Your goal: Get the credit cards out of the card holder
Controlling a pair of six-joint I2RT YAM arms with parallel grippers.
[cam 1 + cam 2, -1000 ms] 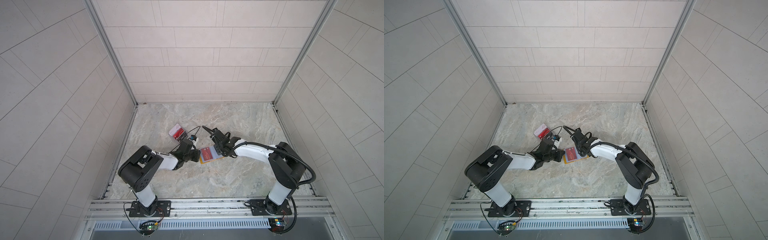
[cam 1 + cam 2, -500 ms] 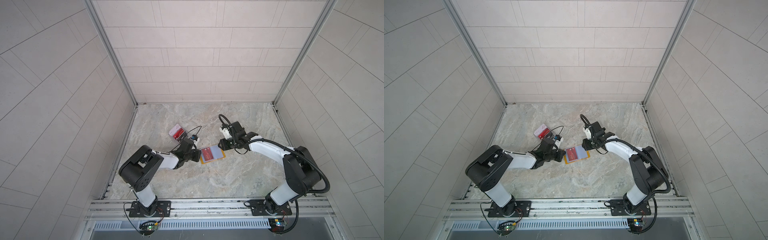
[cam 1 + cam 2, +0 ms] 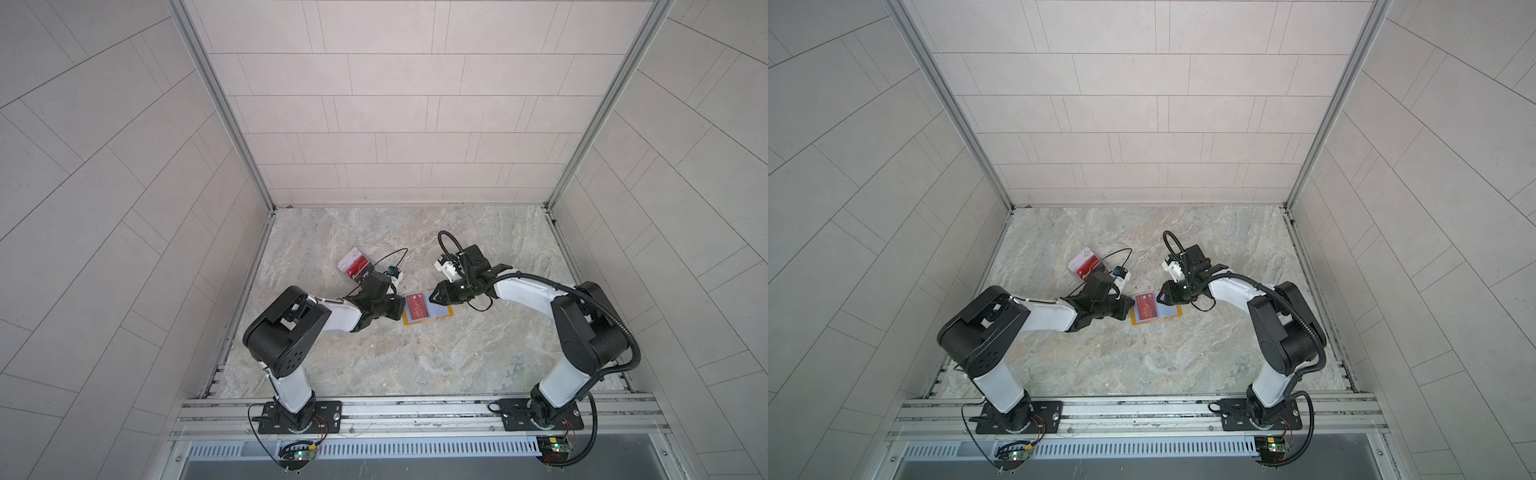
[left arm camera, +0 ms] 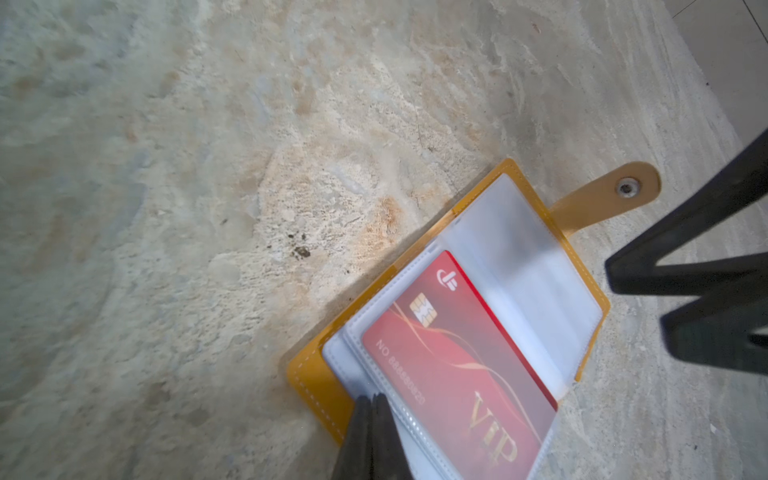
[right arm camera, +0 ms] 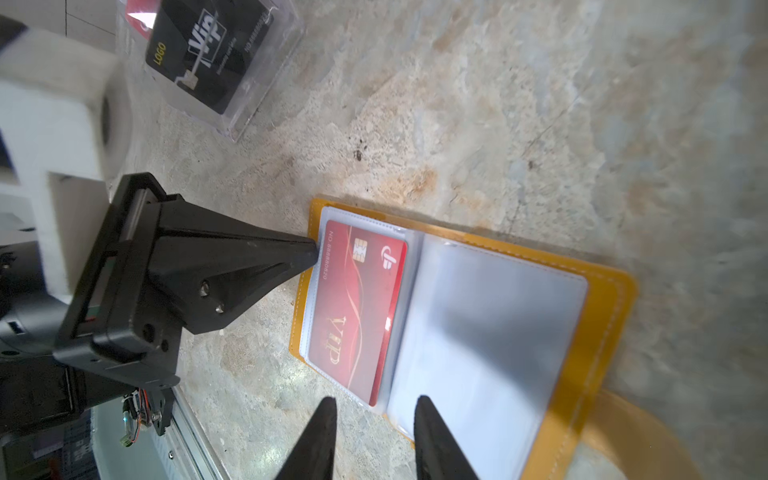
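Clear box (image 3: pixel 353 269): far left, apart from the holder.
Left gripper (image 4: pixel 371 409): jaws closed, tips pressing the holder's left edge.
Card holder (image 5: pixel 602 299): lying open between the grippers.
Red VIP card (image 5: pixel 357 307): sleeved, left page.
Right gripper (image 5: pixel 374 409): jaws partly apart, empty, above the empty right page.

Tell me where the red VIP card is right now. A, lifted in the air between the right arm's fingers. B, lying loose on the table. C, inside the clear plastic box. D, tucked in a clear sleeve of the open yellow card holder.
D: the red card lies flat in a clear sleeve on one page of the open card holder, which rests on the table.
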